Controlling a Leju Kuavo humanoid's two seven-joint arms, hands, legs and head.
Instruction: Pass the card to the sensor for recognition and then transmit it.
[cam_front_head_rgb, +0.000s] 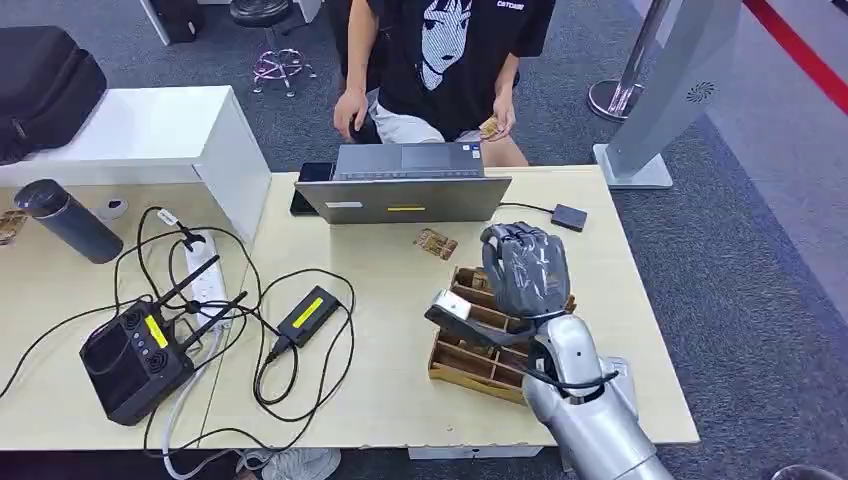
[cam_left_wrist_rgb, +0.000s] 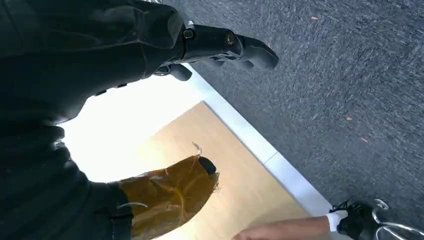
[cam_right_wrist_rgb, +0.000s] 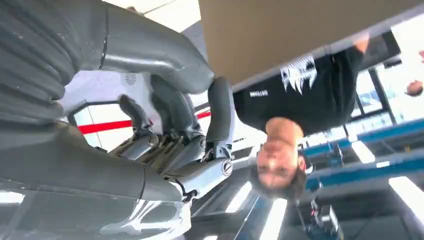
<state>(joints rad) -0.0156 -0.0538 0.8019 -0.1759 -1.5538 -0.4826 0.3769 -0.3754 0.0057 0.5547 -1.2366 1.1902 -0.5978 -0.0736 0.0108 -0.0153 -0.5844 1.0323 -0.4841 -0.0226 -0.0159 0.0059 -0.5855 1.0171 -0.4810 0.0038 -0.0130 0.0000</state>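
Observation:
A small patterned card (cam_front_head_rgb: 435, 243) lies flat on the table (cam_front_head_rgb: 390, 390) just in front of the laptop (cam_front_head_rgb: 405, 185). A person seated behind the laptop holds another card (cam_front_head_rgb: 489, 127). A small black sensor box (cam_front_head_rgb: 569, 216) on a cable sits to the right of the laptop. My right hand (cam_front_head_rgb: 525, 268) is raised above a wooden compartment tray (cam_front_head_rgb: 478, 352), its back towards the head camera; in the right wrist view my right hand (cam_right_wrist_rgb: 165, 130) has its thumb and index fingertips together and holds nothing. My left hand (cam_left_wrist_rgb: 50, 85) hangs beside the table edge, fingers and taped thumb apart, with nothing in it.
A black router (cam_front_head_rgb: 135, 350), a power strip (cam_front_head_rgb: 203, 275), a black adapter (cam_front_head_rgb: 308, 315) and looping cables cover the left half of the table. A dark bottle (cam_front_head_rgb: 68, 220) and a white box (cam_front_head_rgb: 150, 130) stand at the far left. A grey stand (cam_front_head_rgb: 660, 100) rises beyond the right corner.

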